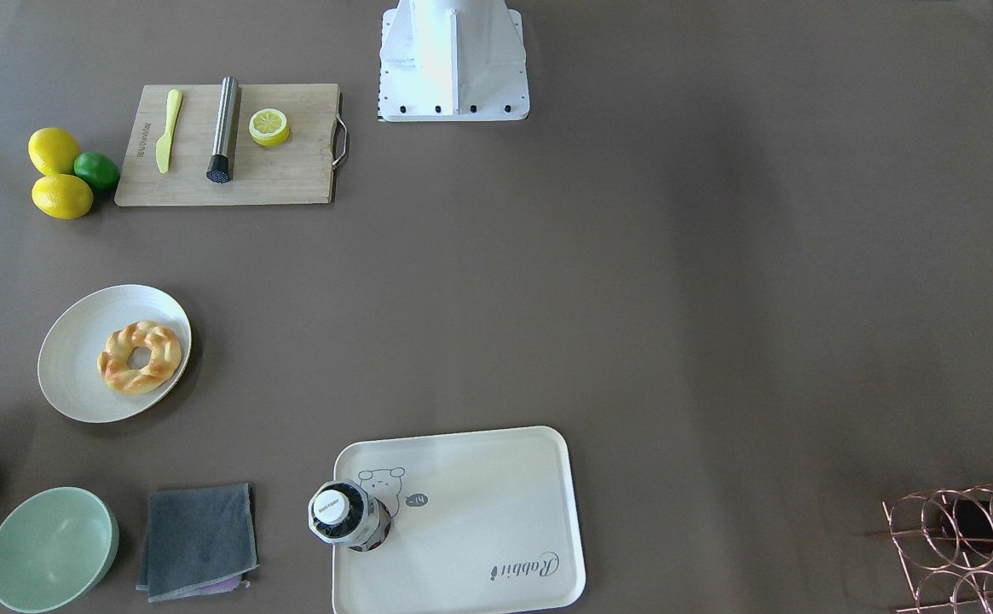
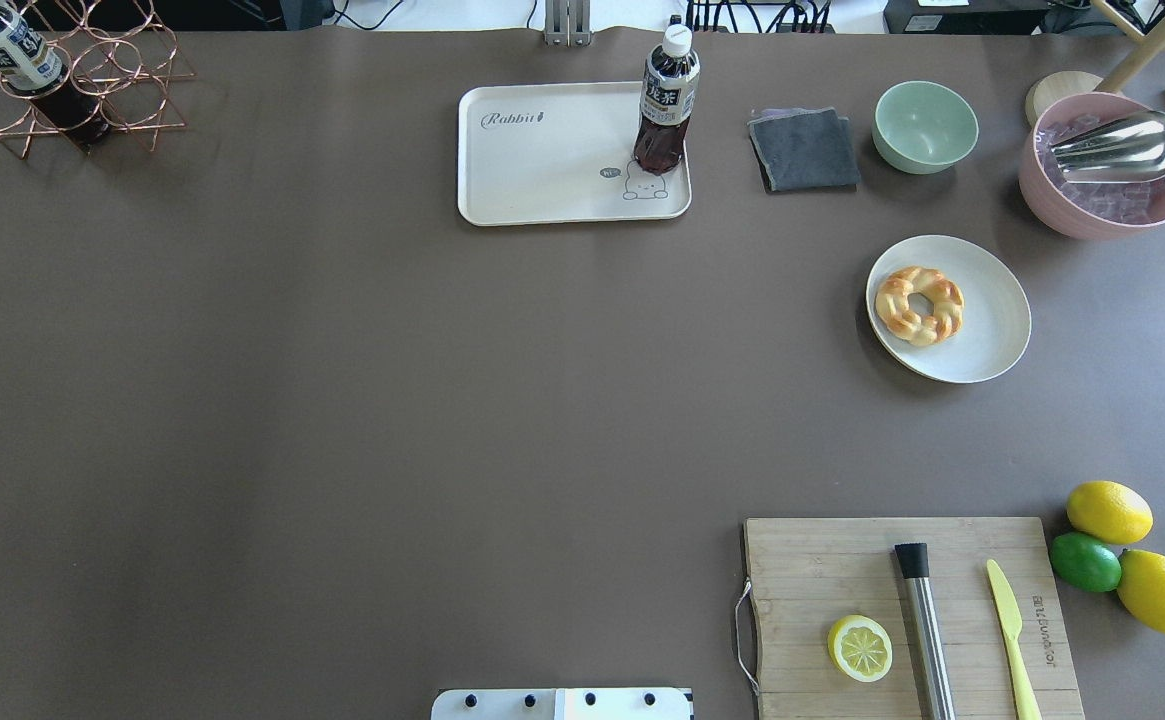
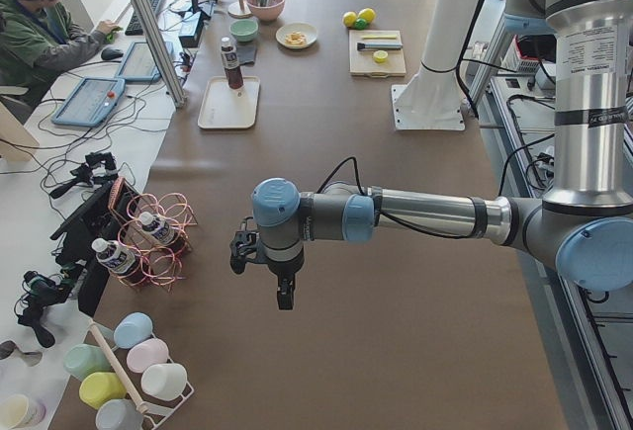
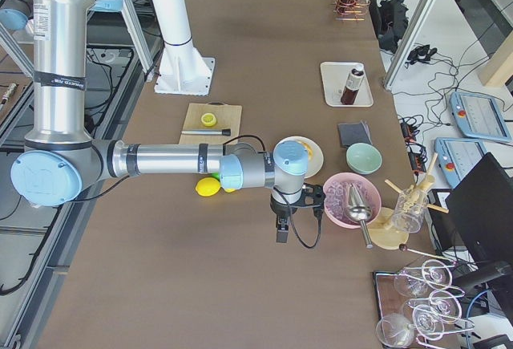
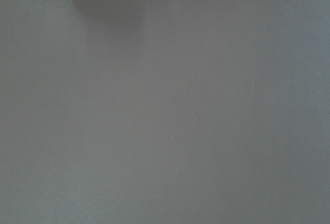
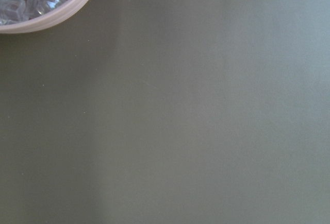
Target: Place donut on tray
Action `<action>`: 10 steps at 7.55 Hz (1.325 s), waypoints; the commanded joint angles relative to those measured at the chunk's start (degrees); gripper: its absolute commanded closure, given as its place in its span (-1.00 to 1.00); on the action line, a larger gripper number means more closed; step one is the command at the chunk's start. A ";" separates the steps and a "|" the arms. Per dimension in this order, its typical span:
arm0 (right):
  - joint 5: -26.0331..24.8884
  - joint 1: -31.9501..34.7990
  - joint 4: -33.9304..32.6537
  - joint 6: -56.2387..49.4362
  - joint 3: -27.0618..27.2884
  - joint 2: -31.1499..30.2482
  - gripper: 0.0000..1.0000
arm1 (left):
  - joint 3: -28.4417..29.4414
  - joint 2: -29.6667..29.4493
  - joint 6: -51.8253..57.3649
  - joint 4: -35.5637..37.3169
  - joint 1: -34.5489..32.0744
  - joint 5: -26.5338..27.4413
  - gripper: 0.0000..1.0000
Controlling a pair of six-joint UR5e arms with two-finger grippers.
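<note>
The donut [image 1: 140,357], a golden braided ring, lies on a round off-white plate [image 1: 70,328]; it also shows in the overhead view [image 2: 919,305]. The cream tray [image 1: 479,512] with the bear drawing and "Rabbit" script lies apart from it [image 2: 552,160], with a dark tea bottle [image 2: 664,100] standing on its corner. My left gripper [image 3: 285,297] and right gripper [image 4: 280,233] hang over bare table, far from both, and show only in the side views. I cannot tell whether they are open or shut. The wrist views show no fingers.
A wooden cutting board [image 2: 902,620] holds a lemon slice, a metal rod and a yellow knife. Two lemons and a lime [image 2: 1085,561] lie beside it. A green bowl [image 2: 925,126], a grey cloth [image 2: 804,150], a pink ice bowl [image 2: 1107,165] and a copper bottle rack [image 2: 62,85] stand at the far side.
</note>
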 commanded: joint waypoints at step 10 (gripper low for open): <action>1.25 -3.07 -0.14 0.21 3.38 0.03 -1.00 | 0.08 0.20 -0.03 -0.03 -0.06 -0.53 -0.97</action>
